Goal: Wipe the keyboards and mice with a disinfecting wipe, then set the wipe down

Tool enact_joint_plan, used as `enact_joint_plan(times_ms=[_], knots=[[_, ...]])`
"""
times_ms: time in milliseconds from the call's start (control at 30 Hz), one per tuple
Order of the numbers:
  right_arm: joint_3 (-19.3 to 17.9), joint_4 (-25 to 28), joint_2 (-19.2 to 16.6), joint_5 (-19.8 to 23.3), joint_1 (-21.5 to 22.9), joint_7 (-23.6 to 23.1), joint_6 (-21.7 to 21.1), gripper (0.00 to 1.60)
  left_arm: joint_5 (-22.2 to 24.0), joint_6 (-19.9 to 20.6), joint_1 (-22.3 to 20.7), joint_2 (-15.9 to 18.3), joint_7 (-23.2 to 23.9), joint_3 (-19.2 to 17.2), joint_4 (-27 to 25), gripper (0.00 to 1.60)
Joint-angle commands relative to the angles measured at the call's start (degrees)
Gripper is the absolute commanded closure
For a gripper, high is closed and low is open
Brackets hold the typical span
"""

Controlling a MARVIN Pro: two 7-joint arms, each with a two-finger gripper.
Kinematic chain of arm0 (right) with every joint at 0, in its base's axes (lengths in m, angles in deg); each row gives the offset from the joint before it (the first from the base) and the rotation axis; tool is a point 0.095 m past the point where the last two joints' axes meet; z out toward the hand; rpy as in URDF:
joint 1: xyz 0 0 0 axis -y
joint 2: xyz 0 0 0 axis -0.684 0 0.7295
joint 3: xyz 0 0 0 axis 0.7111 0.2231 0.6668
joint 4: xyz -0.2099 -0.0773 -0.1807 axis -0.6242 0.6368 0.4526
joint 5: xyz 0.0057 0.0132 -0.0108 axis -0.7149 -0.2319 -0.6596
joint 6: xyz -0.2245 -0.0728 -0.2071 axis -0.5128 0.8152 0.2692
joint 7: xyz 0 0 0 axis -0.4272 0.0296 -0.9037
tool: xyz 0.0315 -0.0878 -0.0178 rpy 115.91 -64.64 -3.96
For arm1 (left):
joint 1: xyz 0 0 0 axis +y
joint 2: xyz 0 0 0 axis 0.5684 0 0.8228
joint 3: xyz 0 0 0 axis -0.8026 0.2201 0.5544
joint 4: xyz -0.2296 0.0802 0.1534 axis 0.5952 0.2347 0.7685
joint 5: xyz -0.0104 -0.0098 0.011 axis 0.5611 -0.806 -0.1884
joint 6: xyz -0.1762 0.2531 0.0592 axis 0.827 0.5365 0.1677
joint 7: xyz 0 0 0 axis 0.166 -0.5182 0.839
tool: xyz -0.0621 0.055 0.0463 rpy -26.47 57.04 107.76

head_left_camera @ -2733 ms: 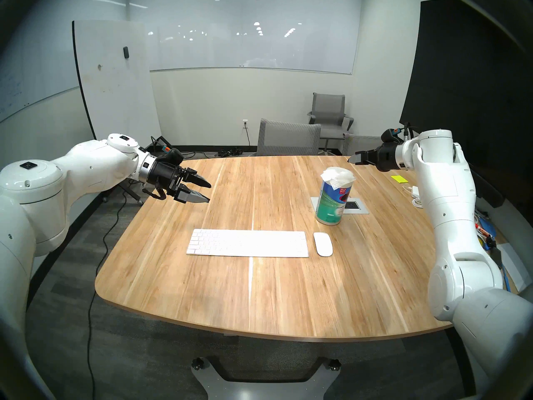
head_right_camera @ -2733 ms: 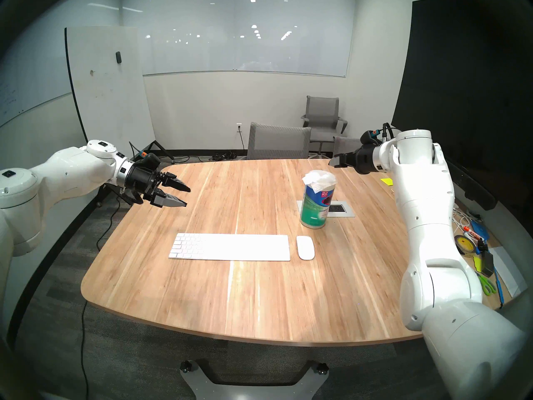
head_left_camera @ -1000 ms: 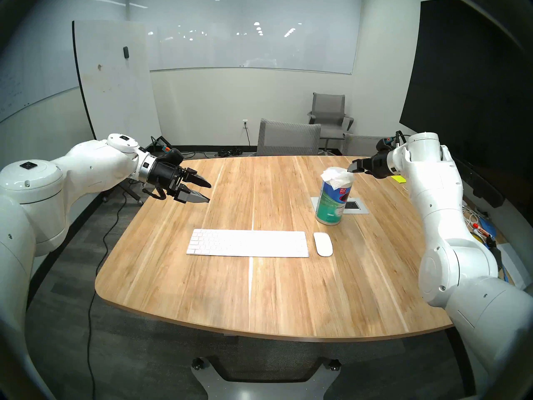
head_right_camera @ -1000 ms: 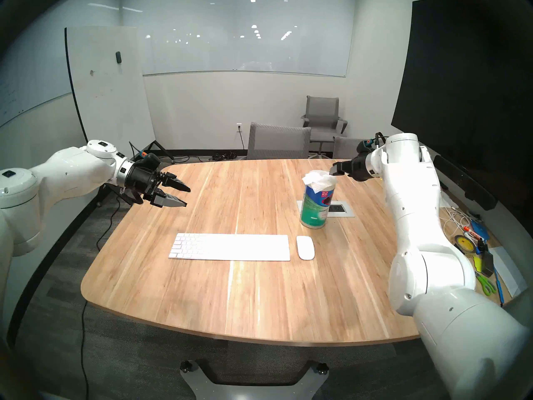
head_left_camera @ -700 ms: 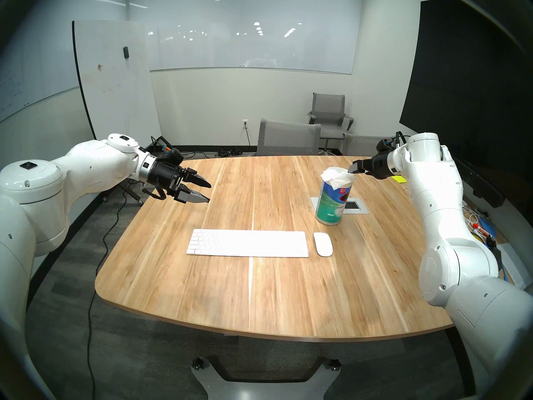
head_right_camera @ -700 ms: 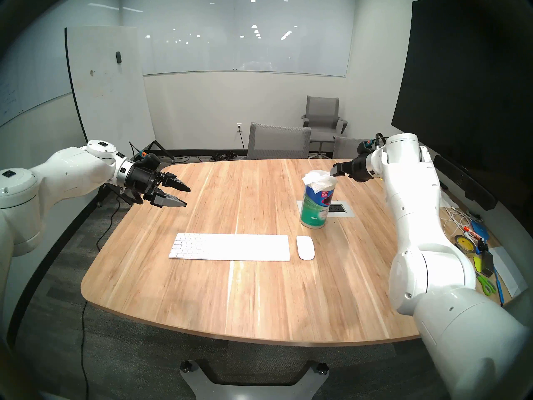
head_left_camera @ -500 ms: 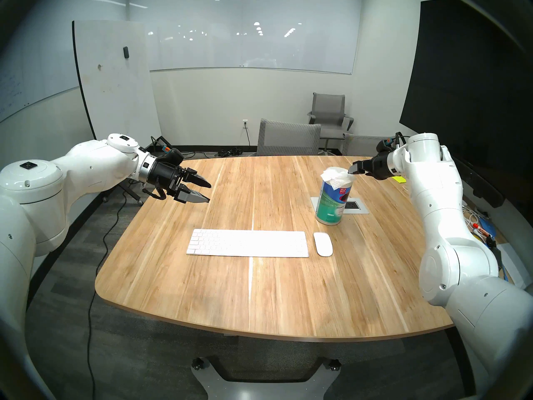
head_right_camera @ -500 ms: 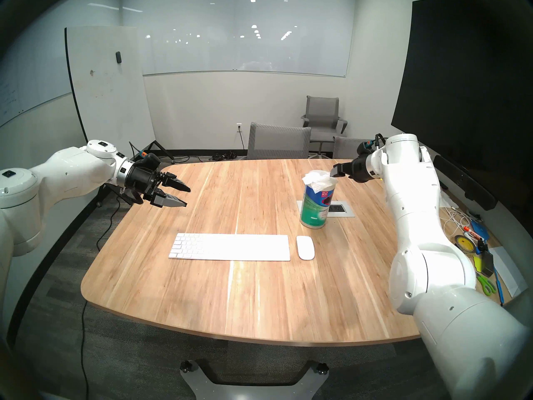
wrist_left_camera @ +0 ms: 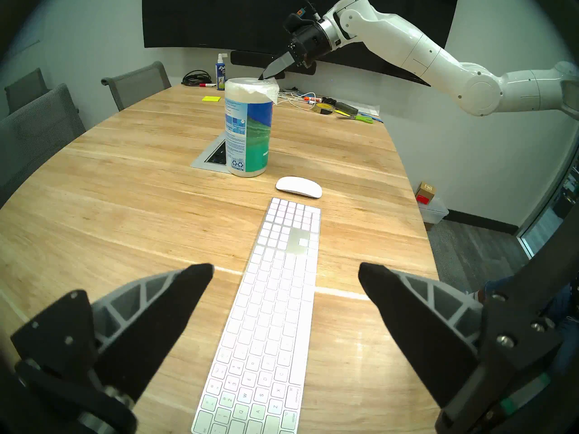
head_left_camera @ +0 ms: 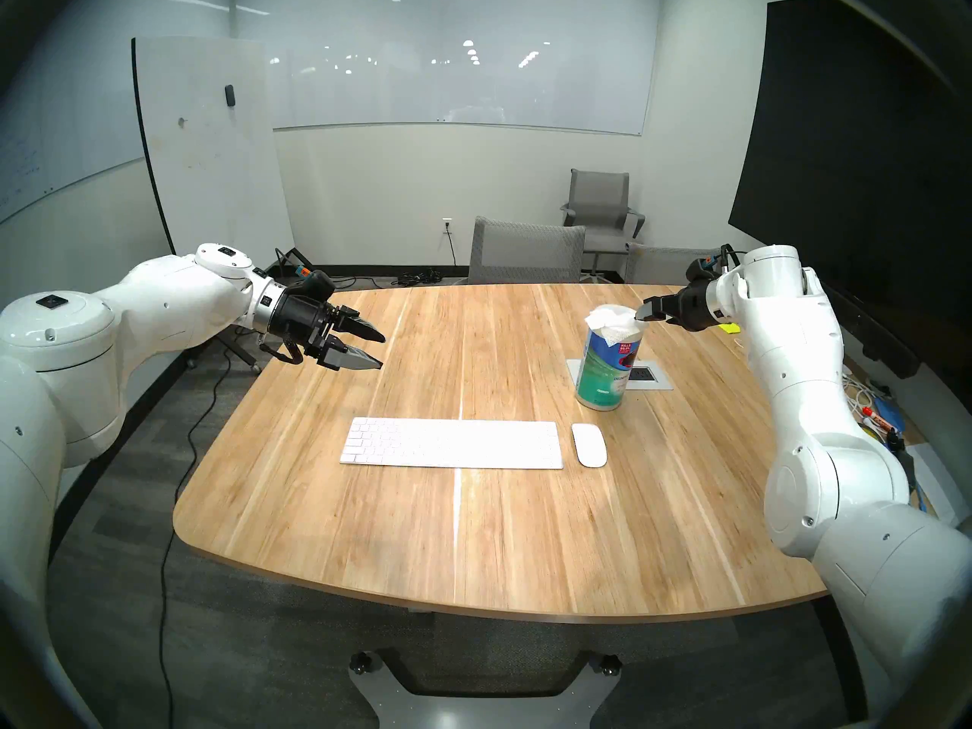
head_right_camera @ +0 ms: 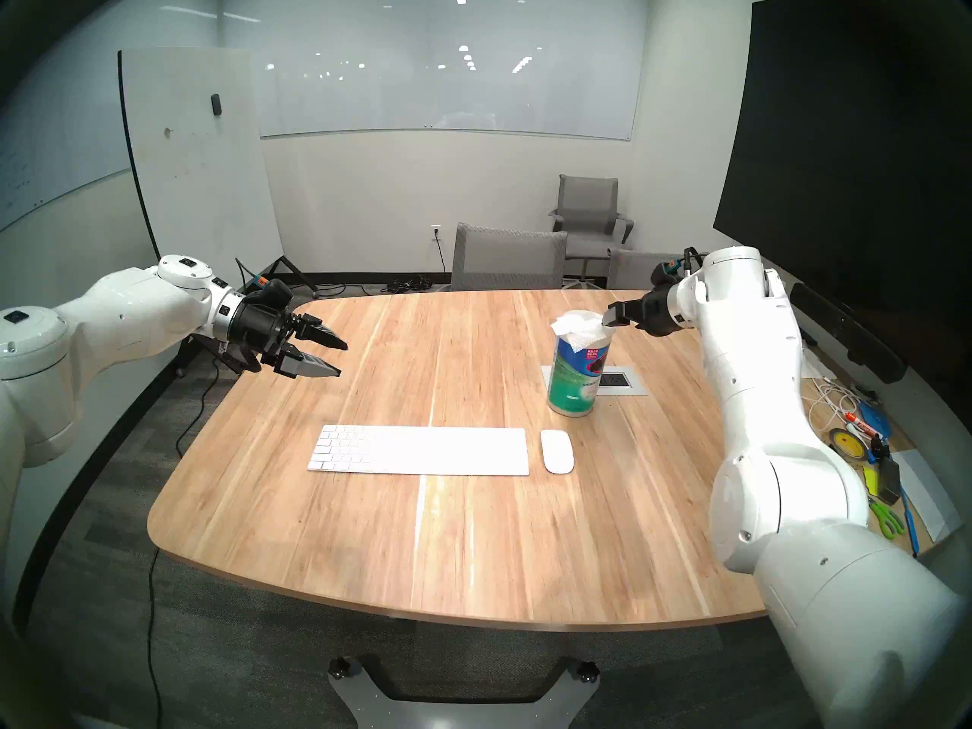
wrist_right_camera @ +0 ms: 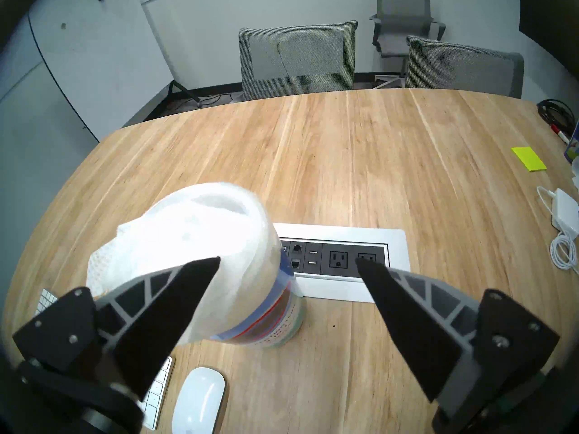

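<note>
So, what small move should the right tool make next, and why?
Probably shift the right tool a little toward the wipe draped over the canister, then close. Its jaws stand open, with one finger over the wipe's edge and the other beyond the canister, so nothing is gripped yet.

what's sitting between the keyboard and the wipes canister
Only the mouse sits near that stretch, just off the keyboard's right end, in front of the canister. Otherwise bare table, as the head view shows.
</note>
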Motion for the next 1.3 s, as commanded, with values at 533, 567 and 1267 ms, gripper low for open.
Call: enact_joint_plan(times_ms=[533,567,1267], knots=[[-1.0,1.5,0.4,-1.2,1.7,-1.7,0.1,0.00,0.2,0.1,-1.1,0.0,-0.1,-0.5,0.1,0.00],[-1.0,1.6,0.5,-1.3,1.6,-1.8,0.1,0.00,0.2,0.1,-1.1,0.0,-0.1,-0.5,0.1,0.00],[-2.9,2.2,1.6,-3.2,0.9,-0.9,0.1,0.00,0.2,0.1,-1.1,0.0,-0.1,-0.5,0.1,0.00]])
